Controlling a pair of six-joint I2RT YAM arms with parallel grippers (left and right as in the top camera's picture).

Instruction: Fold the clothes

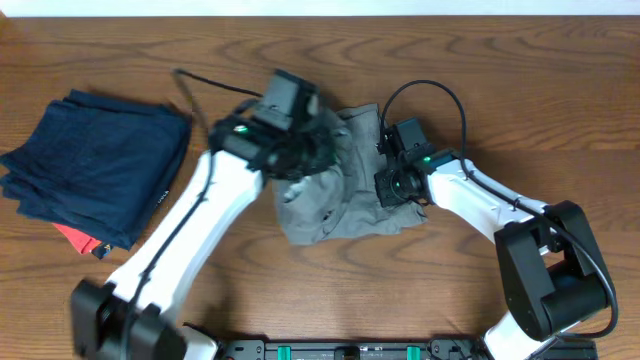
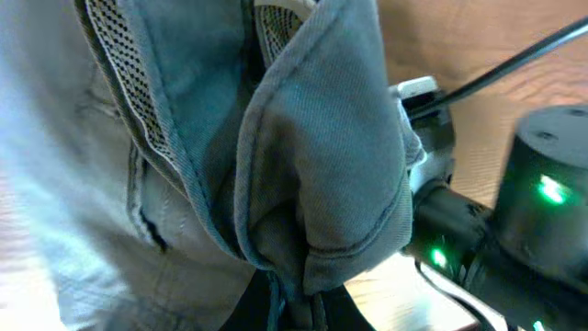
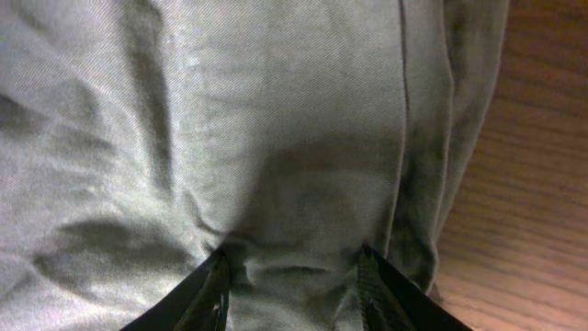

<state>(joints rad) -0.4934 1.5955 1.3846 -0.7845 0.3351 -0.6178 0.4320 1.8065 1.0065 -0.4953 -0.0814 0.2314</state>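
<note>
The grey shorts (image 1: 335, 205) lie crumpled on the wooden table's middle. My left gripper (image 1: 303, 143) is over their upper left part. In the left wrist view it is shut (image 2: 296, 299) on a bunched fold of the grey shorts (image 2: 322, 156), lifted, with mesh pocket lining showing. My right gripper (image 1: 393, 188) is at the shorts' right edge. In the right wrist view its fingers (image 3: 292, 276) are partly open and press down on the grey shorts (image 3: 230, 119), with cloth between them but not pinched.
A stack of folded dark navy garments (image 1: 100, 165) lies at the left, with a small red cloth piece (image 1: 72, 237) poking out beneath it. Black cables (image 1: 425, 90) loop above the right arm. Bare wooden table (image 1: 560, 110) surrounds the shorts.
</note>
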